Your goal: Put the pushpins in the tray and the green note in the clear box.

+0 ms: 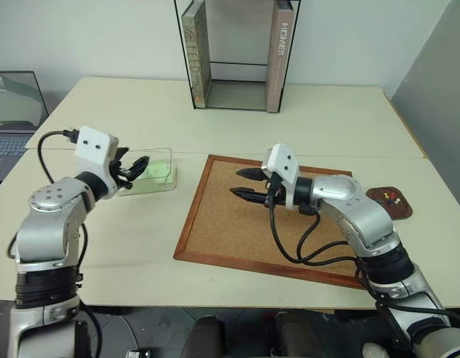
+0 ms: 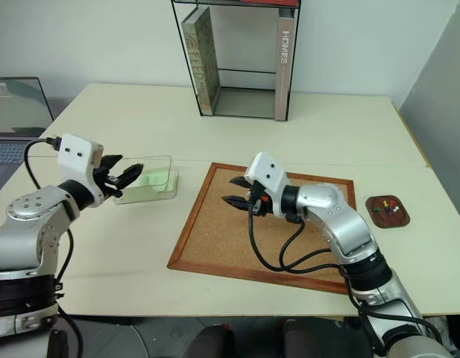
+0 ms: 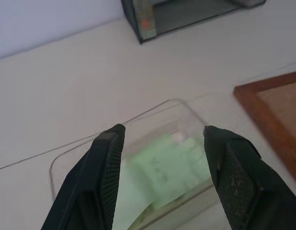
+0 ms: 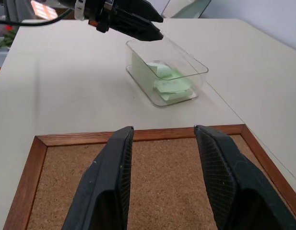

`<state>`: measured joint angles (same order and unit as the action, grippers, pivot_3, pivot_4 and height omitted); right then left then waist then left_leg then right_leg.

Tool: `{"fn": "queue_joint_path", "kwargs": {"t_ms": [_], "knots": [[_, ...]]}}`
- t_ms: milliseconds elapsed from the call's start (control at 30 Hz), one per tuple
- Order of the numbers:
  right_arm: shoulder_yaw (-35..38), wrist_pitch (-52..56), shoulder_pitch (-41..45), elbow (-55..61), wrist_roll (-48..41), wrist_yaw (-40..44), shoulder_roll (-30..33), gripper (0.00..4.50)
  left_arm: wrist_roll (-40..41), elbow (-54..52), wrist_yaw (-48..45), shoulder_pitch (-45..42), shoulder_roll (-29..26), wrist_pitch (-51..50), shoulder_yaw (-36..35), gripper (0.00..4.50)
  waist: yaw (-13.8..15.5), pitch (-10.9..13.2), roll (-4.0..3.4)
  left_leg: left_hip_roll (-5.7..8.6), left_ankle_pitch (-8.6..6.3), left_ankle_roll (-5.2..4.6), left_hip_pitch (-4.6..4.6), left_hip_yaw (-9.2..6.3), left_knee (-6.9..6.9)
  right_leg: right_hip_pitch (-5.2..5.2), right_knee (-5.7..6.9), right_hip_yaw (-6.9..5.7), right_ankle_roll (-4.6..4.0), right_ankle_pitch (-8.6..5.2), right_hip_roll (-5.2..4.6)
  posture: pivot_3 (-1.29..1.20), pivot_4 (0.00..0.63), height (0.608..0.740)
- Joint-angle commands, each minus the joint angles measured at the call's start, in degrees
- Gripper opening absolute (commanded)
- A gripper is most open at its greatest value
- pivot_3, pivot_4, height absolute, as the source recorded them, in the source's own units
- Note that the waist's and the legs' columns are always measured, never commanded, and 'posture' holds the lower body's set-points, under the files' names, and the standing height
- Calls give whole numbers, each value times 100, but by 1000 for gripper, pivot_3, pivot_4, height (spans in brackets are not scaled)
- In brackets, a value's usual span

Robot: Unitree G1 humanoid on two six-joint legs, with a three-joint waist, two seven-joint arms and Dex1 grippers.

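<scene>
The clear box (image 1: 161, 186) stands on the table left of the corkboard, and the green note (image 1: 156, 170) lies inside it on the bottom. My left gripper (image 1: 136, 168) hovers at the box's near-left rim, open, with nothing between its fingers (image 3: 107, 167). Through that gap I see the green note (image 3: 162, 167). My right gripper (image 1: 248, 184) is held open and unloaded over the corkboard, pointing toward the clear box (image 4: 198, 72). At the far right sits the small brown tray (image 1: 379, 195), which holds the pushpins (image 1: 394, 198), red and yellow.
A large wood-framed corkboard (image 1: 237, 224) lies in the middle of the table. A black wire-framed book stand (image 1: 237, 97) with books stands at the back. A laptop (image 1: 10, 112) sits at the far left. The table's near edge runs just below the corkboard.
</scene>
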<state>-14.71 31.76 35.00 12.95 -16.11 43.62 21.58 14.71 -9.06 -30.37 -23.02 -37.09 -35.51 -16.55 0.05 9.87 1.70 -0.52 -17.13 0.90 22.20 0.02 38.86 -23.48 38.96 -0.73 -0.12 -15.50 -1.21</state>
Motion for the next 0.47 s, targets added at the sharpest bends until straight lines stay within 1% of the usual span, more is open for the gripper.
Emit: {"fn": "queue_joint_path", "kwargs": {"t_ms": [33,133,200,367,467], "knots": [[725,-440,-396,462,4,-553,-51,2123,137,-1055,305,229,314,6,110,2778,-10,0,0,0,0,0,0,2,0,0,-1,2,0,0,0,0,150,740],[1103,-977,-869,582,163,-915,-69,2123,240,-1517,232,598,505,-59,422,2778,-25,0,-1,0,0,1,-2,4,-3,0,1,4,0,0,0,0,150,740],[1352,-1173,-1236,716,80,-871,46,2123,231,-1727,232,827,646,9,667,2778,-27,0,-1,0,0,1,-3,5,-4,0,2,5,0,0,1,0,150,740],[1931,-1239,-1958,787,-249,-634,412,2123,306,-2026,11,1314,856,361,1133,2778,-16,1,-2,-1,0,0,-21,3,-3,18,5,5,0,-1,5,0,150,740],[1948,-1338,-2206,761,-116,-649,545,2123,254,-1922,-15,1475,906,625,1139,2778,-17,1,-2,0,0,-1,-32,6,-1,26,5,9,1,-1,6,0,150,740]]}}
